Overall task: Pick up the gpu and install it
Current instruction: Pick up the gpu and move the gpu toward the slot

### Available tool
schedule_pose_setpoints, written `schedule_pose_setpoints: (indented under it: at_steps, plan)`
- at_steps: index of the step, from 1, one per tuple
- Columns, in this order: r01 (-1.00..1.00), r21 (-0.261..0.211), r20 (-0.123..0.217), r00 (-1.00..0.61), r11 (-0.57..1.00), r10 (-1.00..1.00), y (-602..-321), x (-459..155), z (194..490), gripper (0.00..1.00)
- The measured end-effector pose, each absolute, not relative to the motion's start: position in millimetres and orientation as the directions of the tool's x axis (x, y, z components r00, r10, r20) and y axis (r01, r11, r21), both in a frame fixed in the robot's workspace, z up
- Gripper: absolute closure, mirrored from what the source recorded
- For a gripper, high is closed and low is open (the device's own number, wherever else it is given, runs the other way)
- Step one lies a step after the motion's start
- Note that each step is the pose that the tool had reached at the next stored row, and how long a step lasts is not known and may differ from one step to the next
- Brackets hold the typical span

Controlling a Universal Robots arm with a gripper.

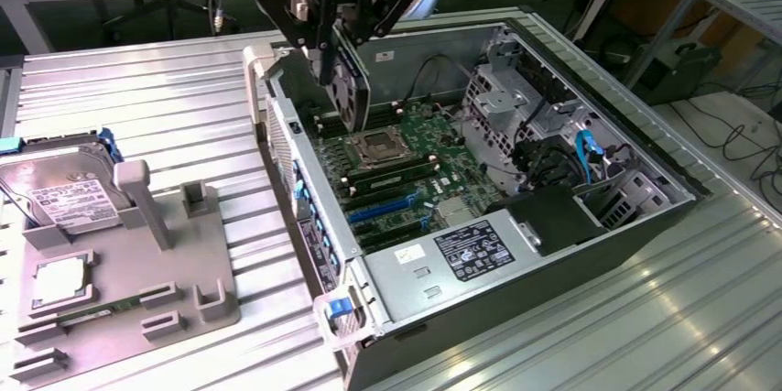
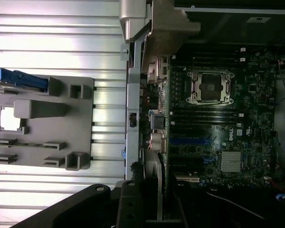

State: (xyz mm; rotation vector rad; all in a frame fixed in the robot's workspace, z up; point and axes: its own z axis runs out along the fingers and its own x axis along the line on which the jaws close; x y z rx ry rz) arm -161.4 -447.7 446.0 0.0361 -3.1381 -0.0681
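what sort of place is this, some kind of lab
Probably a robotics lab or test bench: an open computer case with its motherboard bared lies on a ribbed metal table, a grey fixture holds a hard drive, and the gripper holds the gpu over the case.

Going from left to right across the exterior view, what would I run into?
First the hard drive, then the gpu held in the gripper, the metal drive cage, the blue cable.

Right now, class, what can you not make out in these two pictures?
Top edge of the gpu, exterior view: inside the gripper.
Hard drive, exterior view: cut off by the left edge.
Power supply label, exterior view: print too small.
Motherboard, wrist view: partly behind the gripper.
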Motion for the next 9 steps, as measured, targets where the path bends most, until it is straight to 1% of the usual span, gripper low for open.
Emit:
schedule_pose_setpoints:
  at_steps: [9]
  plan:
    - [-0.023, 0.044, -0.001, -1.0, 0.999, -0.023, -447.7, -151.8, 445.1, 0.72]
